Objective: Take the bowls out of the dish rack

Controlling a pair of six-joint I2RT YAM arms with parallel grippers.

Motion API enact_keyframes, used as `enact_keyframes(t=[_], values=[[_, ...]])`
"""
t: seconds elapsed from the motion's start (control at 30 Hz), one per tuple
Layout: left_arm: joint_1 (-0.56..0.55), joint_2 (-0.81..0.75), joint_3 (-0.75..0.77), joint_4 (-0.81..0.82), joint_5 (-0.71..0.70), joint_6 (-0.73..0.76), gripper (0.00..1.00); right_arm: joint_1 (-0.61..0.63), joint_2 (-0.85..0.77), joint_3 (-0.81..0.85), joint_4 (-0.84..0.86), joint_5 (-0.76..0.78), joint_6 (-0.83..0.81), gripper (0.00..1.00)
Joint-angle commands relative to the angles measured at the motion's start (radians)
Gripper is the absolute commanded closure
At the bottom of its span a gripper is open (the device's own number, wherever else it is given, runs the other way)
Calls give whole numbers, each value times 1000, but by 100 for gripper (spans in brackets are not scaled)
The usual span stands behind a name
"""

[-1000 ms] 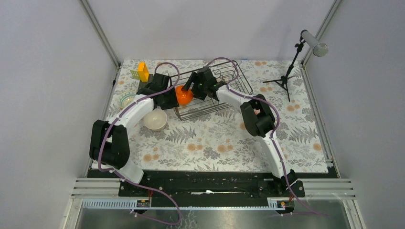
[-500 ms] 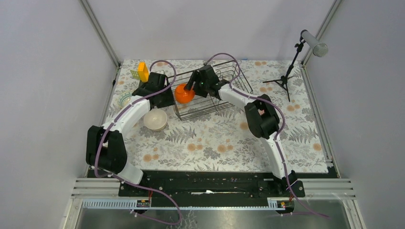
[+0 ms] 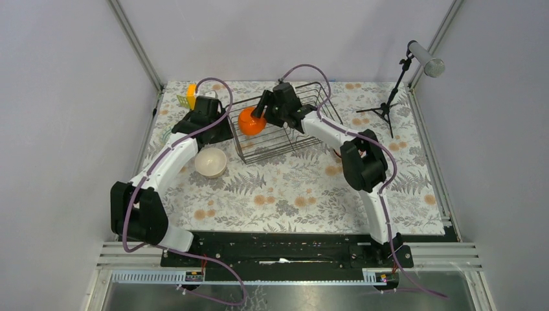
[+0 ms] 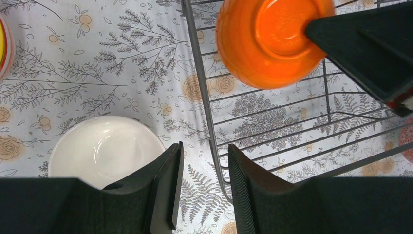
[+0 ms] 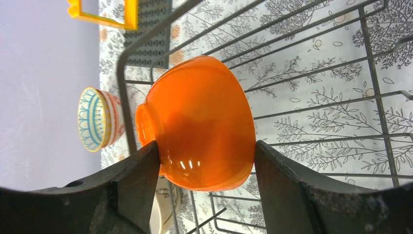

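Pale cloth printed with grey ferns and orange flowers over the whole desk (image 3: pixel 291 194), boxed in by plain grey walls (image 3: pixel 65 97) and slanting aluminium frame posts (image 3: pixel 134 44). At the far right corner, a black tripod stand (image 3: pixel 387 107) carrying a grey tubular microphone (image 3: pixel 425 58). At the far left corner, an orange block (image 3: pixel 191 96); just beside it in the right wrist view, a dark grey perforated plate (image 5: pixel 151 29).

Far of centre on the cloth, the rectangular black wire dish rack (image 3: pixel 272 148). Raised over its left end and tipped on its side, the plain orange round ceramic bowl (image 3: pixel 249 122), pinched from foot to rim between the two fingers of the right gripper (image 5: pixel 204 161), foot turned toward the left arm.

Left of the rack, mouth up on the cloth, the cream-white round ceramic bowl (image 3: pixel 210 162), near the rack's left wall but apart from it. Further left, a small bowl with blue loops inside and red lines outside (image 5: pixel 100 119).

Above the cloth, between the white bowl and the rack's rim, the left gripper (image 4: pixel 202 185), fingers parted by a narrow gap. Holds nothing.
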Motion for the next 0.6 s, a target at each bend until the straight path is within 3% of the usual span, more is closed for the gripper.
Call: enact_keyframes(t=[0.0, 0.13, 0.23, 0.4, 0.57], values=[[18, -43, 33, 37, 15, -14, 56, -21, -145, -14, 33, -12, -4, 45], [28, -64, 20, 67, 57, -31, 53, -40, -208, -62, 34, -41, -1, 46], [45, -96, -16, 134, 138, -59, 39, -58, -274, -120, 34, -65, -4, 46], [139, -128, -110, 318, 420, -177, 27, -100, -402, -245, 49, -138, -5, 46], [189, -139, -237, 652, 705, -375, 17, -150, -520, -368, 113, -237, 20, 46]])
